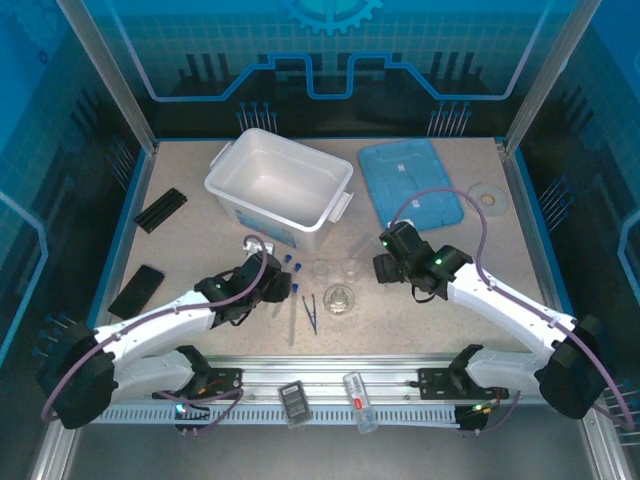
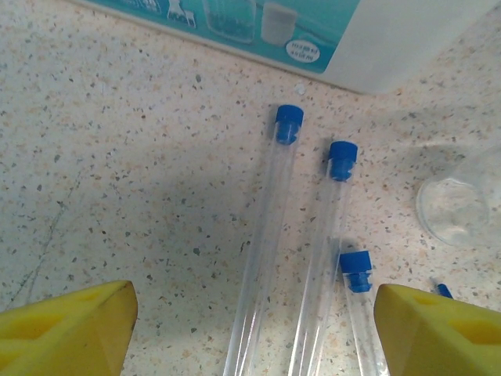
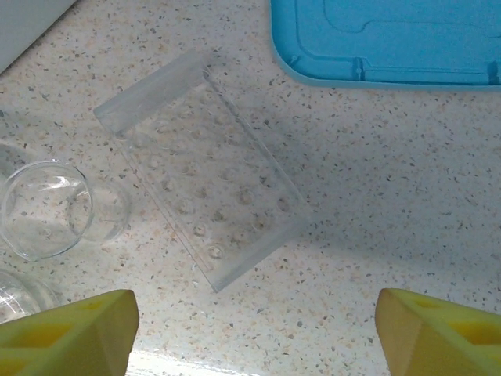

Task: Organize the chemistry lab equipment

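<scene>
- Bin (image 1: 268, 226): white, open, upright.
- Lid (image 1: 412, 180): light blue, flat, right of bin.
- Three tubes (image 2: 266, 235): clear, blue-capped, lying before bin.
- Rack (image 3: 205, 164): clear, off bin's front-right corner.
- Dish (image 1: 339, 299), tweezers (image 1: 310, 312): farther before bin.

Overhead; wrist close-ups of tubes (image 2: 264, 243), rack (image 3: 207, 184)

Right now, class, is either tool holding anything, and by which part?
Nothing is held: left tool open above the tubes, right tool open above the rack.
</scene>
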Tool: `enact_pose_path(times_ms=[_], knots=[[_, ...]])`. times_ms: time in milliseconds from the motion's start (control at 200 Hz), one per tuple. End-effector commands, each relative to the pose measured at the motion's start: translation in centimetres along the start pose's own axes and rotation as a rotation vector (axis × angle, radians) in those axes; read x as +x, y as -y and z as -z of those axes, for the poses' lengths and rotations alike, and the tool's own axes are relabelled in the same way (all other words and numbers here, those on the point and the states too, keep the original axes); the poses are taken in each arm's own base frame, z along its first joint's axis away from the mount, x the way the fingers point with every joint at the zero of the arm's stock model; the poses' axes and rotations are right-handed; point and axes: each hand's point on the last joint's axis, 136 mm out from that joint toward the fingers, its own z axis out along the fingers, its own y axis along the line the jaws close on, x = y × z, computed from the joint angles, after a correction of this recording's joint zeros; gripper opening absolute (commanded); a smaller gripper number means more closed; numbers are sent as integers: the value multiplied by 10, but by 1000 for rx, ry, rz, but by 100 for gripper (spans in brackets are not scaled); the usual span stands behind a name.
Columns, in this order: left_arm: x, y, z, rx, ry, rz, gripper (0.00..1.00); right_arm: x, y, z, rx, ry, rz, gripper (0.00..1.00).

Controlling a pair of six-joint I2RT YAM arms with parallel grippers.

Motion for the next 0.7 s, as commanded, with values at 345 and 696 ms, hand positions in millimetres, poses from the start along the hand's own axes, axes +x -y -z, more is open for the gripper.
enact_pose_path(times_ms=[345, 696], knots=[[3, -5, -29, -36, -115, 105, 70, -15, -2, 17, -22, 65, -36, 71], [-1, -3, -38, -24, -143, 88, 66, -18, -4, 17, -32, 76, -50, 69]])
